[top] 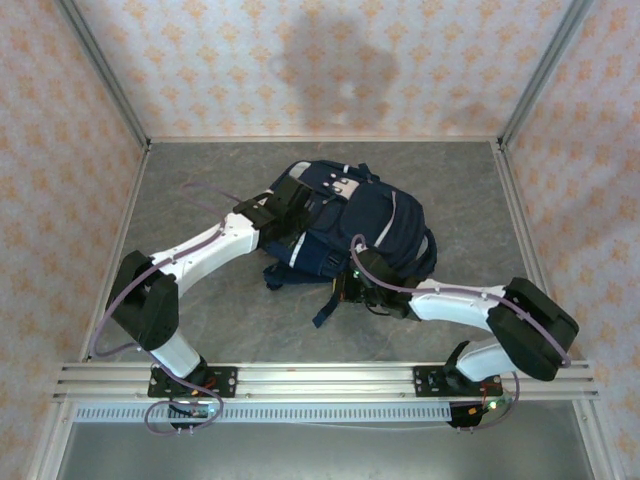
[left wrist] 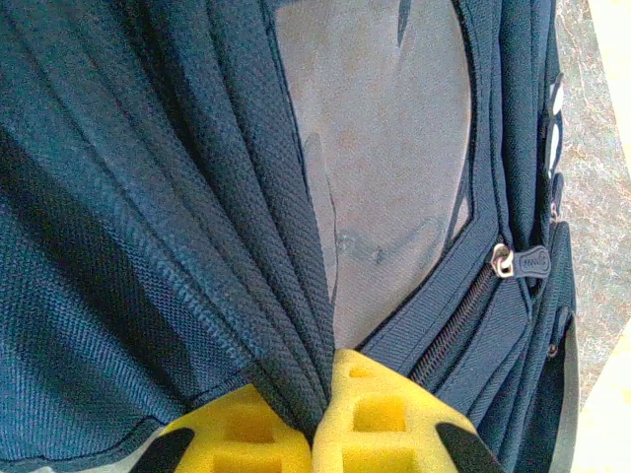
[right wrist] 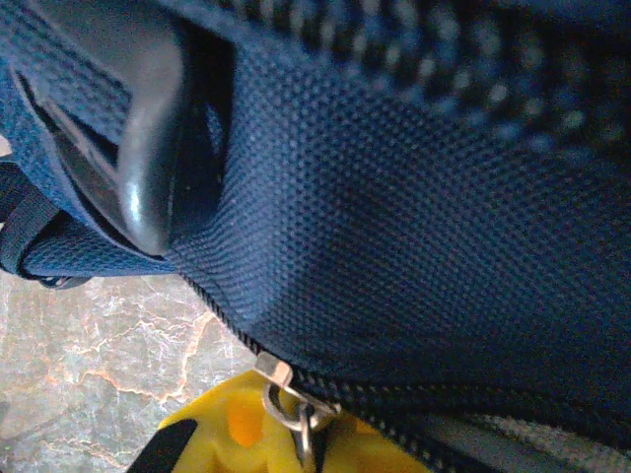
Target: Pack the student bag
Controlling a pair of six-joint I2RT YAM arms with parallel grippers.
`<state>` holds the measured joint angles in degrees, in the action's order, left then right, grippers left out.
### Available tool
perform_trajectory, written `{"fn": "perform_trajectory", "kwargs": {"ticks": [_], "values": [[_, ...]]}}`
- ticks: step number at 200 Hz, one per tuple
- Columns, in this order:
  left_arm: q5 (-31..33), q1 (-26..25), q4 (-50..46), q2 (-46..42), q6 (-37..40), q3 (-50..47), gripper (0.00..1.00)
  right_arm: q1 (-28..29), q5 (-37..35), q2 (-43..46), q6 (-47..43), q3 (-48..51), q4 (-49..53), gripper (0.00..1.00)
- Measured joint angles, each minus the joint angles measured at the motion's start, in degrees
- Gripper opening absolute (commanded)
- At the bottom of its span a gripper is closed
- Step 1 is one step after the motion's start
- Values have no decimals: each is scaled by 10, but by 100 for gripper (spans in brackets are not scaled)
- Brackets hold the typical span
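yellow pads [left wrist: 380, 429] of the left gripper [left wrist: 317, 426] are pinched tight on a fold of the student bag [left wrist: 148, 246], navy fabric bunched up right between them. right gripper [right wrist: 296, 439] is squeezed together on the metal zipper pull [right wrist: 288, 394] along the bag's near edge. bag itself lies mid-way across the grey marbled table [top: 190, 330], left gripper at its left side, right one at its near side.

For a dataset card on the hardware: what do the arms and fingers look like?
Both the left arm and right arm have white links between bulky black joint housings, on black bases bolted to an aluminium rail. A thin purplish cable loops along each. The finger pads are bright yellow with square recesses.
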<state>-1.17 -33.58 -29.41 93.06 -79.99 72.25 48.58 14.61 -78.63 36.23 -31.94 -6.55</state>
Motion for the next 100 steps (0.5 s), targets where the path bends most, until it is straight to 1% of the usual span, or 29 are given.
{"fn": "perform_trajectory", "kwargs": {"ticks": [52, 100], "values": [[-11, 11, -4, 0, 21, 0, 0, -5, -8, 40, -26, 4, 54, 0], [-14, 17, -8, 0, 38, 0, 0, -8, -33, 75, -57, 5, 125, 0]]}}
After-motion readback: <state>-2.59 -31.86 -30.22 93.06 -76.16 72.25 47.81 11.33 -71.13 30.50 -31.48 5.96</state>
